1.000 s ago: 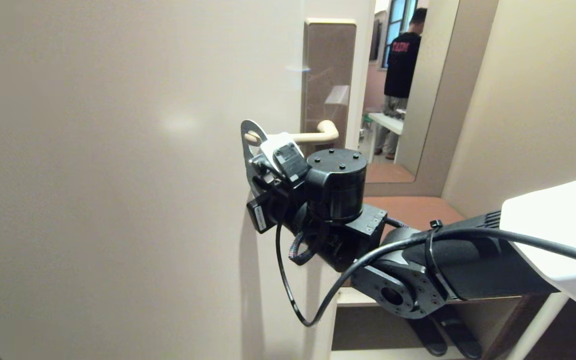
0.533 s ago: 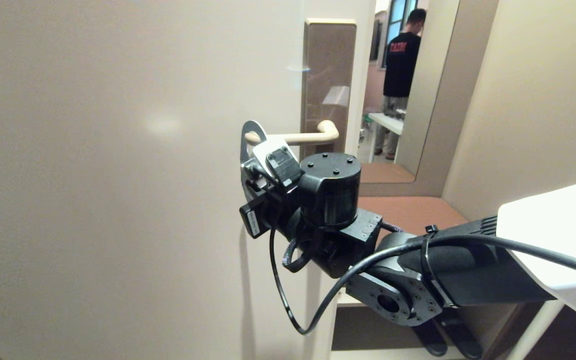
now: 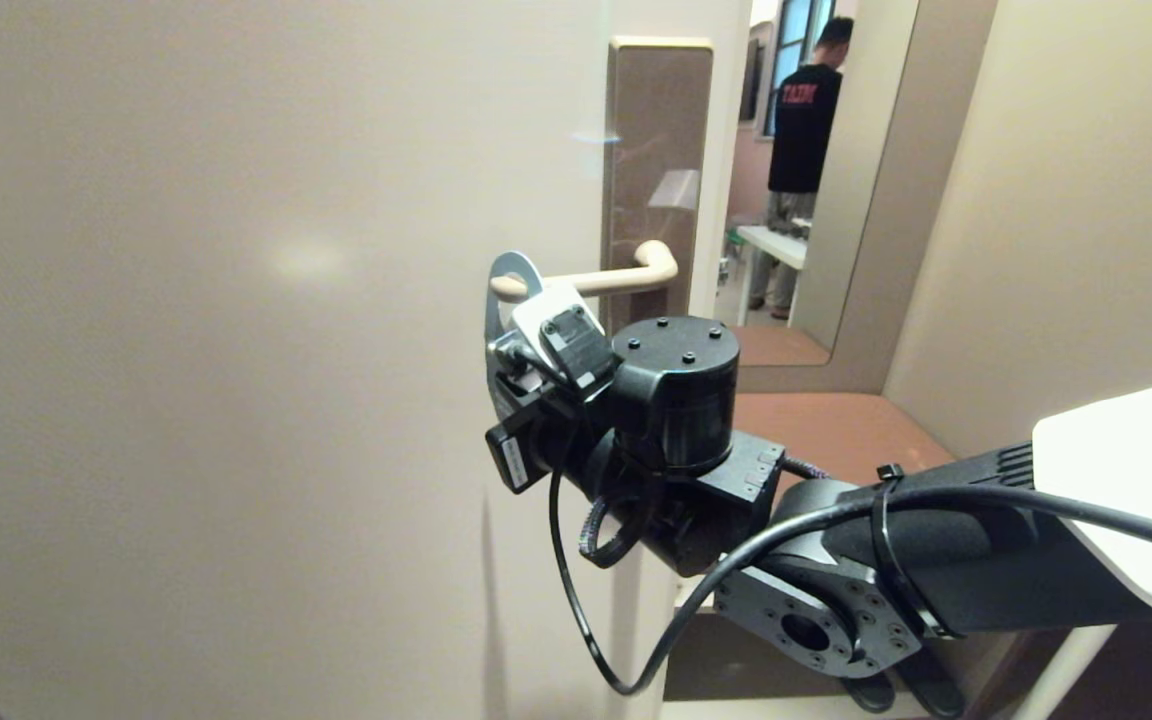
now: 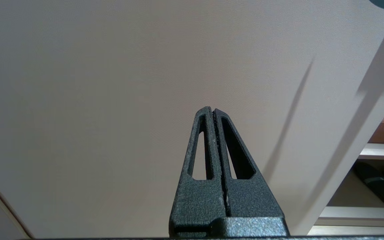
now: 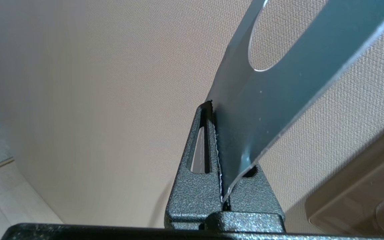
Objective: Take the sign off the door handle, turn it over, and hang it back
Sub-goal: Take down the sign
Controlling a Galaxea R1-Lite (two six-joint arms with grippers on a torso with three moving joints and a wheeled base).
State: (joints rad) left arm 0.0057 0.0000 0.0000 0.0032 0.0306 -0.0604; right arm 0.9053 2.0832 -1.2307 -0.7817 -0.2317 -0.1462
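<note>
Head view: the flat grey-blue door sign with a rounded top and a round hole (image 3: 498, 300) is being held just left of centre in the frame by the right gripper (image 3: 508, 372), whose black jaws are being pressed shut on the sign's lower part. In the right wrist view the same sign (image 5: 262, 100) is being clamped edge-on between the closed jaws, its long axis running up and away from the fingertips toward the upper right of that frame, with the hole at the far end.

The slim cream lever of the door handle (image 3: 591, 278) is being shown lying horizontally, its free tip pointing toward the left of the frame and appearing within the sign's hole, while its curved elbow is being carried on the tall brown metallic plate (image 3: 656, 150) to the right. Whether the tip is actually passing through the hole or only lining up with it cannot be told. The coming move is being judged to turn on this: the hole must be slid along the lever's axis, and the right arm is by far the nearer.

The left gripper (image 4: 214, 111) is being kept shut and empty, facing bare door (image 4: 112, 83), out of the head view.
</note>
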